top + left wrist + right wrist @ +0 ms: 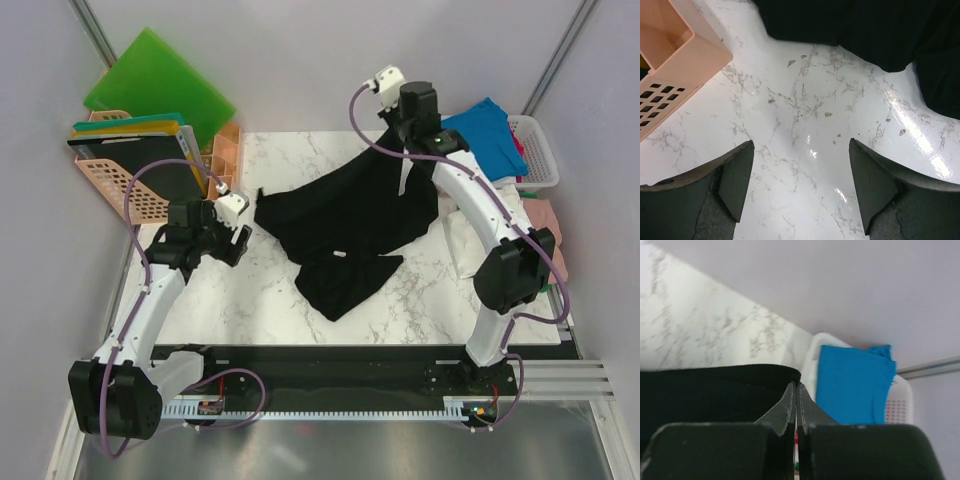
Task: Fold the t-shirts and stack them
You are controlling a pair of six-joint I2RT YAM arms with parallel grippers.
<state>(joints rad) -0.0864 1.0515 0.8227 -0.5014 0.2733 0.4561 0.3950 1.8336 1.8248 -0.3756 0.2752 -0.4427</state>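
The marble table [430,300] holds a black t-shirt [350,215] sprawled across its middle, far right edge lifted; a blue t-shirt [488,130] lies in the white basket [541,156] behind. The right claw [796,388] pinches that raised edge, while the left claw [801,144] hangs wide open beside the peach crate [675,60].

The large t-shirt [340,215] lies mid-surface [250,290], a rack [120,185] at ten o'clock, a basket [540,150] holding shirts [485,130] at two o'clock.

White marble-veined tabletop [250,300], glossy with light glare [922,142], boxed in by plain pale walls [300,60]; grey metal posts [98,35] stand in the back corners
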